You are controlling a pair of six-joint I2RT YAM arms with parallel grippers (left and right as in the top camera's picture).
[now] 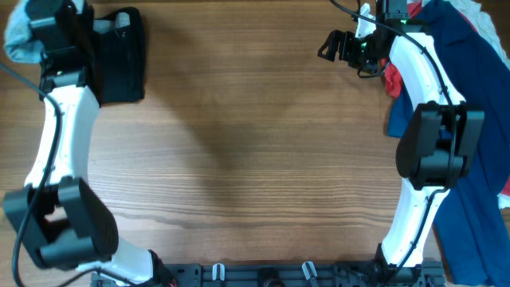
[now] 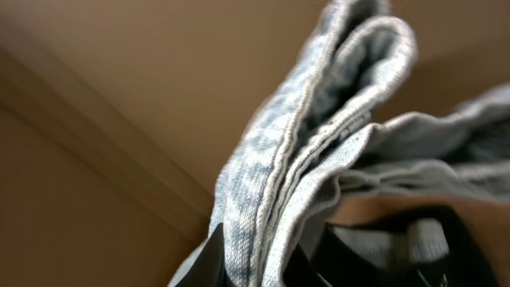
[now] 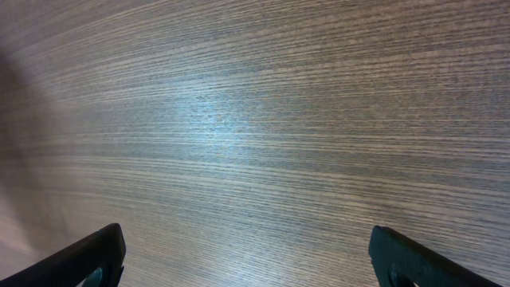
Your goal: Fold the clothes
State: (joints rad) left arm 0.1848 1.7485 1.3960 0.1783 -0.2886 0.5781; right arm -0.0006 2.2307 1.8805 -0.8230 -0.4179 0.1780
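Desk: wood-grain surface, bare across its whole middle, with clothes only at the far-left corner and along the right edge.
Unfolded pile: a loose heap on the right edge, mostly a navy garment that spreads down that side, with a red garment poking out at its inner edge. Nothing in the heap looks folded.
Right arm: reaches along the inner edge of the pile towards the far side of the desk.
Left arm: stretches up the left side to the far-left corner.
Black garment: a neat dark rectangle lying flat at the far-left corner, which reads as folded and set aside.
Denim shorts: light-blue and doubled over into several layers, with seams and a pale hem showing. They hang at the far-left corner, just beside the black garment, which shows under them in the left wrist view.
Left jaws: closed narrowly on the denim shorts, gripping the layered edge.
Right jaws: spread wide and holding nothing, over bare desk just beside the pile.
Progress: one piece looks finished and a second is folded but not yet set down. The right-hand pile is left to do, so the task seems well short of half done.
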